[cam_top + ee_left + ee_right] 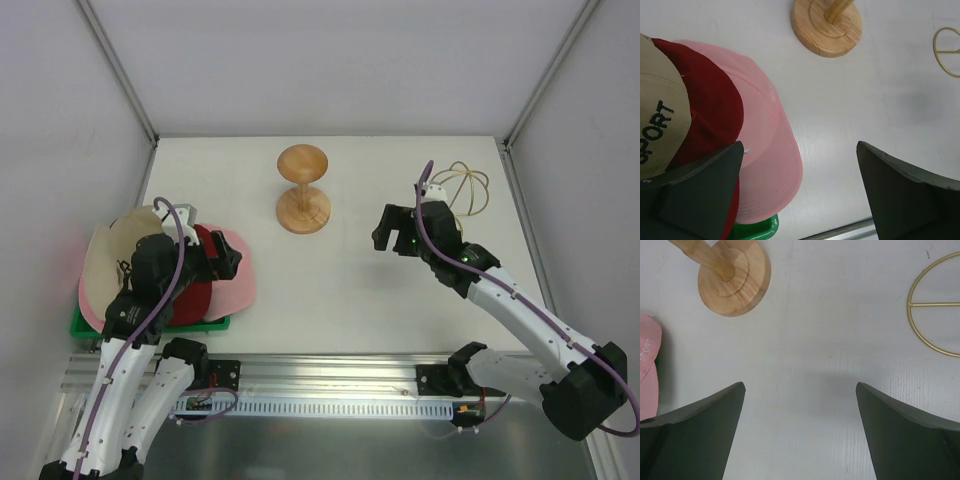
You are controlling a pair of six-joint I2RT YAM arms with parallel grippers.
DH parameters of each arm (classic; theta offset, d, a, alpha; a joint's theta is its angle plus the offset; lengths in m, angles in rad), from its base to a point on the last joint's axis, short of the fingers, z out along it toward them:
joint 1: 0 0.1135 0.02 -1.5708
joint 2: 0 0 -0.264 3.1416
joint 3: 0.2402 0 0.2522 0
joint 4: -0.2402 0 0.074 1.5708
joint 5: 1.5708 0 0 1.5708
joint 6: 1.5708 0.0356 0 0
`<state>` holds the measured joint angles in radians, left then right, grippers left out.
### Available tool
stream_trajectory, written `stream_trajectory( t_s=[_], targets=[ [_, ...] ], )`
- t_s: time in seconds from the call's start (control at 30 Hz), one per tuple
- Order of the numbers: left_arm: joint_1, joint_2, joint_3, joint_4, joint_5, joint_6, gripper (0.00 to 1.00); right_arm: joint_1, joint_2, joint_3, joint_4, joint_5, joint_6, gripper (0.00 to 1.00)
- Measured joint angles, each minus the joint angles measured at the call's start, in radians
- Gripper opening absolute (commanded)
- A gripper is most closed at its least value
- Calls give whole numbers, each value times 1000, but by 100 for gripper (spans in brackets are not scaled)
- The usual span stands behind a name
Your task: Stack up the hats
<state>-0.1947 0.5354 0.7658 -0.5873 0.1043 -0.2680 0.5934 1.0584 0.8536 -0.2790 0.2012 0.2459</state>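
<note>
The left gripper has its jaws spread wide with nothing between them. Its left finger hangs over the hats at the lower left of the wrist frame. There a pink cap lies outermost, a red cap overlaps it, and a beige hat with black lettering sits on top at the left edge. A corner of a green tray peeks out under the pink brim. The right gripper is equally agape and empty above bare table, between the stand at upper left and a wire ring at the right edge. Because the brims overlap, a pinch here could probably catch two layers at once, or tug the whole pile off the tray. The soft fabric may also fold and slip out of a shallow grip. A hat swung across the middle might knock the stand over, since it looks top-heavy. Only the overhead view shows that the pile fills the tray at centre left, with more pale pink showing under the beige, and that the ring belongs to a domed wire frame. Only the wrist views show the lettering. The right wrist sees just a sliver of pink at its left edge.
</note>
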Motion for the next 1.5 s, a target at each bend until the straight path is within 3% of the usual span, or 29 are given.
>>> stream_trajectory(
  t_s=[0.17, 0.33, 0.57, 0.77, 0.87, 1.07, 1.33, 1.5],
  targets=[
    [0, -3, 31, -9, 4, -2, 99, 1, 0, 0, -6, -1, -3, 99],
    [0, 3, 185, -18, -38, -9, 98, 2, 4, 0, -6, -23, -5, 99],
    [0, 97, 378, -56, -334, -21, 91, 27, 64, 23, -16, -78, -12, 99],
    [8, 243, 417, -119, -597, -23, 91, 62, 107, 74, -18, -112, -20, 99],
    [69, 306, 436, -138, -661, -21, 90, 71, 126, 94, -17, -130, -23, 99],
    [279, 382, 446, -158, -647, -18, 90, 82, 160, 109, -18, -156, -23, 99],
    [348, 438, 459, -160, -628, -4, 90, 93, 170, 111, -17, -168, -22, 99],
    [380, 485, 458, -160, -602, -8, 85, 93, 179, 111, -17, -173, -22, 99]
  ],
)
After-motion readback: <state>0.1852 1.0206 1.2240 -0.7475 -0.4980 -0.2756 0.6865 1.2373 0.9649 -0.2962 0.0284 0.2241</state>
